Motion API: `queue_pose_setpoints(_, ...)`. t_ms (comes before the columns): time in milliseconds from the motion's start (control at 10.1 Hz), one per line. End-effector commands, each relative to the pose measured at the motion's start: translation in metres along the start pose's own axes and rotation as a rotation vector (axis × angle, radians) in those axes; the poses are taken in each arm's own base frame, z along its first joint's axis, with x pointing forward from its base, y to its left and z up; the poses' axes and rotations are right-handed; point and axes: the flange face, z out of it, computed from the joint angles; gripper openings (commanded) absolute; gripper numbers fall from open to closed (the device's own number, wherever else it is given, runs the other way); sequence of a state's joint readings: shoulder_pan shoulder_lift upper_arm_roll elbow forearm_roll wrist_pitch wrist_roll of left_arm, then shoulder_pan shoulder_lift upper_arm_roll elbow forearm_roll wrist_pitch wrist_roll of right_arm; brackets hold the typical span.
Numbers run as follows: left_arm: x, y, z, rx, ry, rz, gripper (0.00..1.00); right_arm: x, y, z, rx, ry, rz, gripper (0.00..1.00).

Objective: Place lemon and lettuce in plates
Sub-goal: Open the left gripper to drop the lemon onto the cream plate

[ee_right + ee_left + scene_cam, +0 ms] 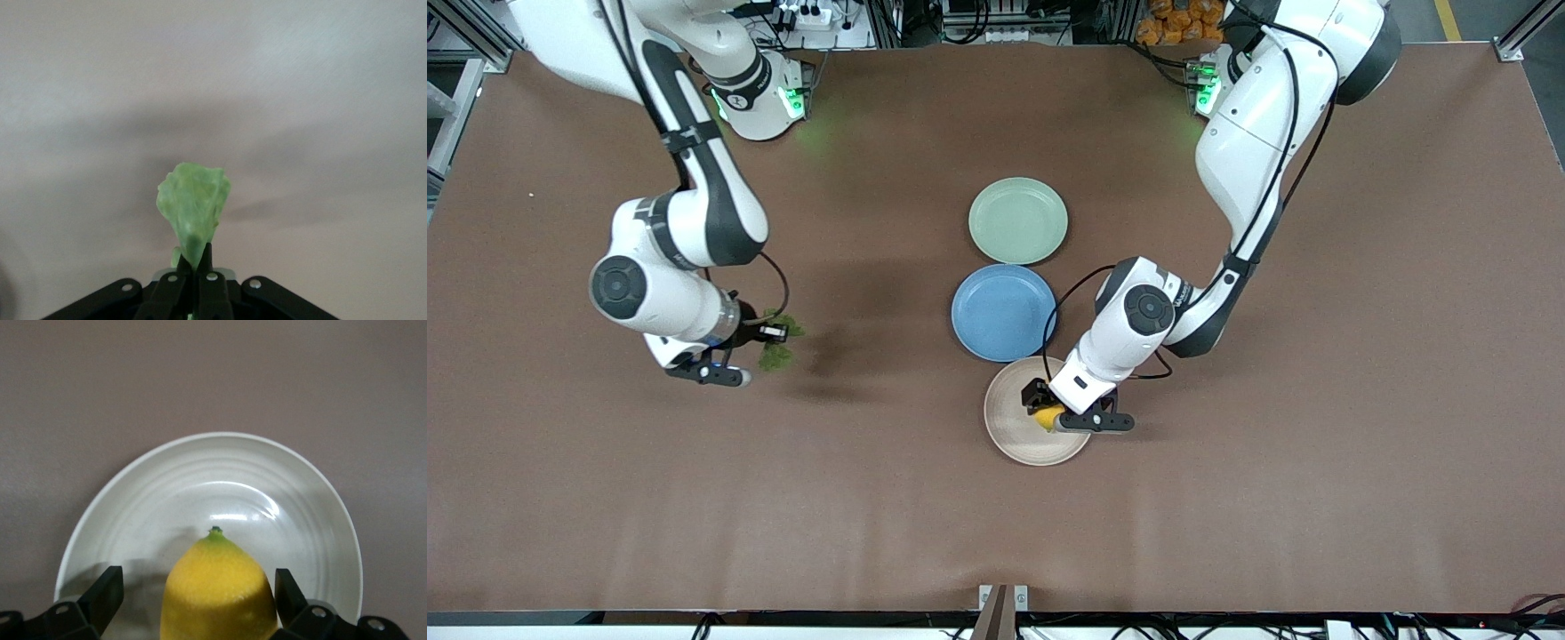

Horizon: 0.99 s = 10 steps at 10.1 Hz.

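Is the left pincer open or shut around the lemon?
Open: the left pincer fingers stand apart from the lemon, gaps visible each side, over the beige plate.

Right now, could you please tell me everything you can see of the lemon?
The lemon is a small, bright-yellow oval with a matte, finely pebbled skin and a greenish pointed tip. It sits between the fingers of the left gripper, which stand spread with a gap showing on each side, over the beige-pink plate, its tip aimed across the plate's middle. Whether its underside rests on the plate is hidden.
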State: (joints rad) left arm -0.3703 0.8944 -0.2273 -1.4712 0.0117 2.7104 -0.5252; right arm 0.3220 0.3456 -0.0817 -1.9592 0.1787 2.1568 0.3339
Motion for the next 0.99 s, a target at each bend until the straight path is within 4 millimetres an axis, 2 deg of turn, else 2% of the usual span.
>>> queue_pose_setpoints(0, 0.013, -0.004, -0.025, 0.025, -0.012, -0.008, 1.0, -0.046, -0.051, -0.013, -0.026, -0.021, 0.065, 0.0)
queue_pose_setpoints(198, 0.031, -0.01, -0.072, 0.097, -0.057, 0.012, 1.0, -0.072, -0.082, -0.013, -0.04, -0.036, 0.102, 0.0)
queue_pose_setpoints(396, 0.052, -0.029, -0.127, 0.131, -0.083, 0.003, 1.0, -0.1, -0.122, -0.008, -0.052, -0.029, 0.148, 0.0)
queue_pose_setpoints(495, 0.058, -0.044, -0.147, 0.154, -0.106, 0.028, 1.0, -0.115, -0.143, -0.009, -0.04, -0.033, 0.164, 0.0)
queue_pose_setpoints(593, 0.06, -0.067, -0.163, 0.171, -0.124, 0.063, 1.0, -0.124, -0.155, -0.009, -0.029, -0.04, 0.177, 0.0)
queue_pose_setpoints(692, 0.062, -0.097, -0.171, 0.185, -0.142, 0.103, 1.0, -0.132, -0.169, -0.01, -0.028, -0.033, 0.182, 0.0)
queue_pose_setpoints(890, 0.065, -0.149, -0.174, 0.203, -0.173, 0.157, 1.0, -0.153, -0.2, -0.01, -0.024, -0.018, 0.185, 0.0)
